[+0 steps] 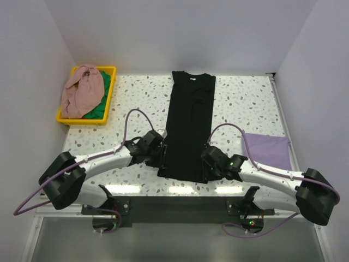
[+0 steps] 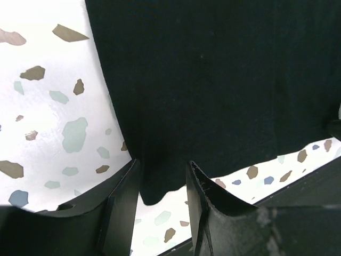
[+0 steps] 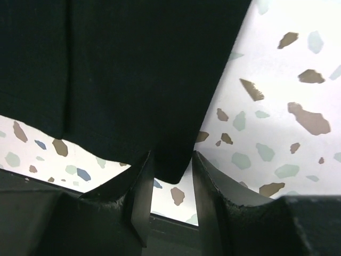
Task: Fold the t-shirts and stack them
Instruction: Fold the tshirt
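Observation:
The black t-shirt (image 1: 188, 125) lies flat as a long narrow strip down the middle of the table, collar at the far end. My left gripper (image 1: 162, 158) sits at its near left corner and my right gripper (image 1: 207, 164) at its near right corner. In the left wrist view the left gripper (image 2: 162, 165) is open, with the black t-shirt (image 2: 213, 80) corner lying loose between the fingers. In the right wrist view the right gripper (image 3: 170, 157) is also open around the other corner of the black t-shirt (image 3: 122, 69), gaps showing on both sides.
A folded lavender t-shirt (image 1: 267, 150) lies at the right edge of the table beside the right arm. A yellow bin (image 1: 82, 121) at the back left holds a crumpled pink t-shirt (image 1: 82, 90) and a green t-shirt (image 1: 102, 103). White walls enclose the table.

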Tool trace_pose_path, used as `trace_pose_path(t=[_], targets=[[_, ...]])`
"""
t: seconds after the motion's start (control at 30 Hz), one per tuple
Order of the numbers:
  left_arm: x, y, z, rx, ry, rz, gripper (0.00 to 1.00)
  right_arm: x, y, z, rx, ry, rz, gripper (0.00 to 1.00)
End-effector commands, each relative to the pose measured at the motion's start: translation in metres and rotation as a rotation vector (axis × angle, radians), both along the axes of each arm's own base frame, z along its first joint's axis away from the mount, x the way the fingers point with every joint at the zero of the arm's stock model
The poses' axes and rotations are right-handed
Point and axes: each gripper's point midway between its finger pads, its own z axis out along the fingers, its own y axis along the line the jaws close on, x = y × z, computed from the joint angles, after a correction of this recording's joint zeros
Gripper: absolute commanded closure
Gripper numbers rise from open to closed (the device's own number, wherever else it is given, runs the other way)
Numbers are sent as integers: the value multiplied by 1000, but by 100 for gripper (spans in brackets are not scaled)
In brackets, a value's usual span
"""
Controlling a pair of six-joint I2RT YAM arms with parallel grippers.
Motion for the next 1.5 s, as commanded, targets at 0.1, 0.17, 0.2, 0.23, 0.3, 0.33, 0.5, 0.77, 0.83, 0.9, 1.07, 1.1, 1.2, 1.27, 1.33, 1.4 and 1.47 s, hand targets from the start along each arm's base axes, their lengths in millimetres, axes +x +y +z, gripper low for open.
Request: trace_pose_path(t=[0.1, 0.17, 0.2, 0.23, 0.3, 0.33, 0.5, 0.77, 0.83, 0.9, 1.07, 1.1, 1.2, 1.27, 1.33, 1.4, 1.47], targets=[[2, 0, -12, 69, 1, -21, 60, 8, 9, 0, -8, -37, -31, 61], [-1, 2, -17, 82, 12, -20, 67, 7, 7, -4, -12, -31, -35, 61], [-1, 3, -18, 82, 14, -12, 70, 5, 5, -7, -17, -28, -35, 61], [-3, 5, -20, 83, 18, -8, 77, 3, 3, -9, -20, -22, -37, 62], [-4, 5, -20, 75, 23, -5, 83, 0, 0, -12, -21, -13, -39, 68], [-7, 5, -21, 71, 31, -2, 93, -2, -2, -14, -26, -9, -41, 70], [-16, 5, -24, 45, 59, 2, 100, -10, -12, -16, -32, 6, -44, 77], [-22, 8, -16, -7, 51, 39, 100, -18, -22, -7, -10, -2, -66, 88], [-21, 7, -11, -16, 44, 40, 100, -19, -26, -5, -13, -2, -72, 89], [-21, 7, -8, -21, 44, 42, 100, -19, -27, -1, -3, -14, -77, 90], [-26, 6, -11, -34, 59, 33, 100, -19, -24, 6, 21, -15, -76, 84], [-26, 4, -12, -43, 59, 31, 100, -18, -22, 8, 25, -19, -76, 80], [-27, 3, -15, -47, 71, 27, 100, -17, -9, 9, 72, -8, -56, 65], [-27, 3, -16, -44, 70, 26, 100, -13, 0, 12, 93, -11, -51, 59], [-26, 2, -15, -45, 66, 24, 100, -10, 0, 10, 71, -13, -55, 56], [-26, 3, -17, -39, 69, 24, 100, -6, 5, 15, 83, -29, -54, 55], [-27, 4, -19, -35, 73, 20, 100, -3, 7, 15, 76, -37, -58, 54]])
